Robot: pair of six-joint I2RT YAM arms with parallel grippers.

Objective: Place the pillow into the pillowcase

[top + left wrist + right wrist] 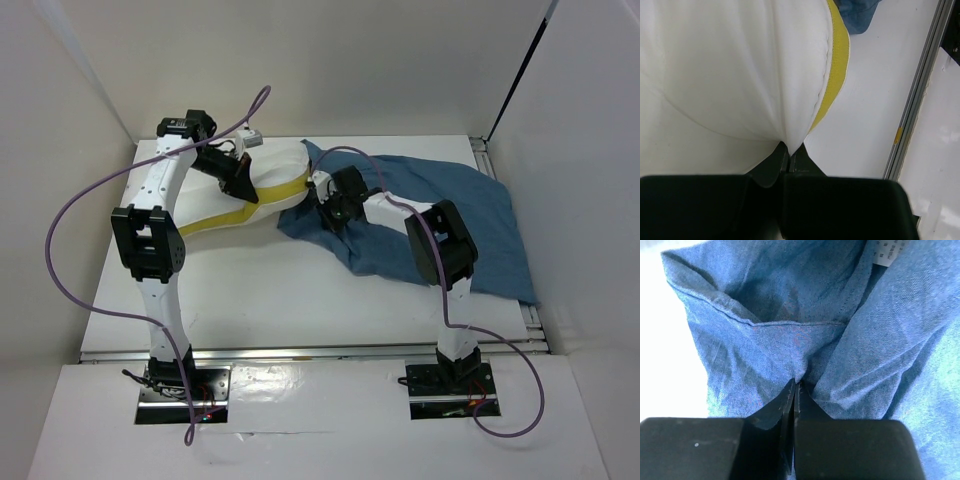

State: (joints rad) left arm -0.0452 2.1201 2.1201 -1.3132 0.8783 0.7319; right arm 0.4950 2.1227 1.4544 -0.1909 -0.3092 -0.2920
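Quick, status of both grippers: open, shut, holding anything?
Left gripper: closed, pinching the soft white pillow with the yellow band.
Right gripper: closed, pinching the wrinkled dusty-blue fabric pillowcase.

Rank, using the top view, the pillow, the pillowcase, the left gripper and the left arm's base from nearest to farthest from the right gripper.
1. pillowcase: pinched in the right gripper itself.
2. pillow: just to its left.
3. left gripper: further left, shut on the pillow's edge.
4. left arm's base: near edge, left side.
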